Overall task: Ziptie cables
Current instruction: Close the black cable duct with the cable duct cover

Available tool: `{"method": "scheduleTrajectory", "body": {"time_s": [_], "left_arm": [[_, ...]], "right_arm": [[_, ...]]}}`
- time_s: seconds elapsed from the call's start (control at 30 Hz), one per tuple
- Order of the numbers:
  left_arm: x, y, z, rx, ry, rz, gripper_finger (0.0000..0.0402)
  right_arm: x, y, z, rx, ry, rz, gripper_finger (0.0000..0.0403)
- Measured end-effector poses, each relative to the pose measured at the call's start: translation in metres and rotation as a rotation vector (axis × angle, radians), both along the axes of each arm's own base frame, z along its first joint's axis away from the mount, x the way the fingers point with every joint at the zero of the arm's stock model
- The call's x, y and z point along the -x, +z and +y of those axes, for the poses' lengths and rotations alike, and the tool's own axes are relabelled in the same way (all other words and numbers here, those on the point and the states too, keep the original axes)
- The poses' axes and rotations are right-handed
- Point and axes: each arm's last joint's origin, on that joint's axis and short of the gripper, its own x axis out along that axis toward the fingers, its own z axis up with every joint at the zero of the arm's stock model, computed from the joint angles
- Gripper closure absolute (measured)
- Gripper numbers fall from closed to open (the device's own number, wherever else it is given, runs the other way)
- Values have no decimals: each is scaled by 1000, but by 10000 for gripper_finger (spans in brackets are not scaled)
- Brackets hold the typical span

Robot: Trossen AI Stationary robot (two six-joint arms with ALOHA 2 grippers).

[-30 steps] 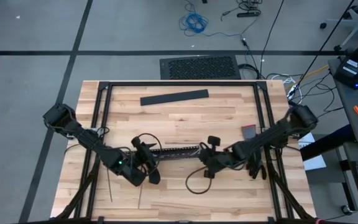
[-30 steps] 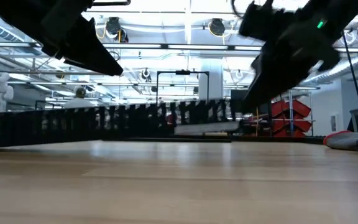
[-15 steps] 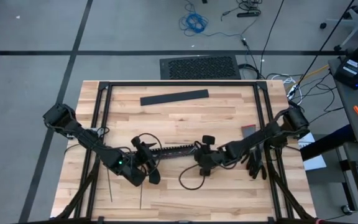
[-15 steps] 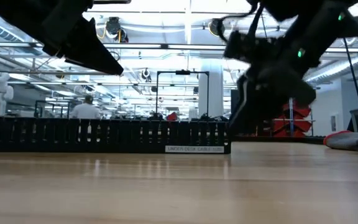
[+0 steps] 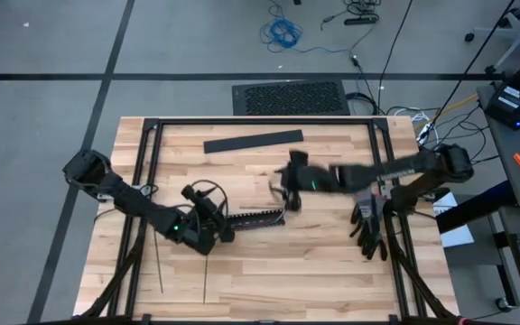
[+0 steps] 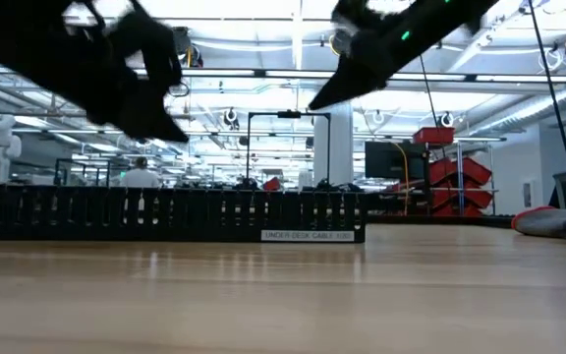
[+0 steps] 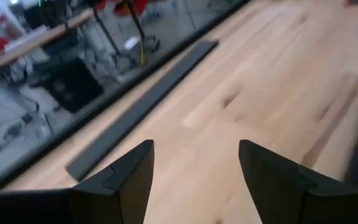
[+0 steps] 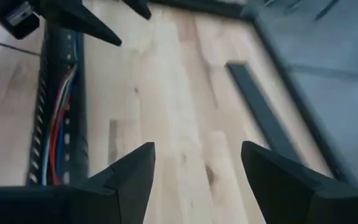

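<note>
The cables [image 8: 56,130], red, white and grey wires, lie inside the black slotted duct [image 5: 255,218] at the table's middle. Two zipties [image 5: 160,267] lie flat on the wood near the front left. My left gripper [image 5: 222,233] hovers open at the duct's left end; its own view shows nothing between its fingers [image 7: 194,146]. My right gripper [image 5: 283,190] is open too, raised above the table just beyond the duct's right end, on the far side. Its wrist view [image 8: 197,146] looks along the duct toward the left gripper's fingers [image 8: 92,25].
A flat wide black bar [image 5: 253,142] lies near the far edge. Dark gloves with grey cuffs [image 5: 361,190] sit at the right. A black frame rail [image 5: 143,181] borders the tabletop. Bare wood lies between the duct and the bar.
My right gripper has opened, risen and swung from the duct's near right end toward the far edge. The duct's right end, raised a second ago, has come down flat on the table. My left gripper has shifted a little toward the far edge.
</note>
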Motion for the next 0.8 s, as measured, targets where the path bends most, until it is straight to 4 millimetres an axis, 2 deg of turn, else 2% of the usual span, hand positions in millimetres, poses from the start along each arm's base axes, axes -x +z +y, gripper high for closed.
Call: {"method": "scheduleTrajectory", "body": {"time_s": [0.1,0.17,0.3,0.43,0.57,0.67,0.8], "left_arm": [[3,-11,11,52,13,26,169],[2,-10,15,55,15,41,169],[3,7,26,41,12,44,169],[10,30,49,87,21,67,169],[24,42,69,177,-19,60,169],[37,47,78,192,-38,53,169],[51,50,87,177,-43,41,169]], "right_arm": [[-6,-5,-43,-65,21,49,168],[-12,-2,-65,-58,35,89,166],[-37,8,-102,-34,60,230,153],[-75,5,-142,-14,78,395,137],[-104,-1,-166,-35,186,457,129],[-117,-3,-181,-55,282,433,129],[-127,-6,-202,-26,314,443,130]]}}
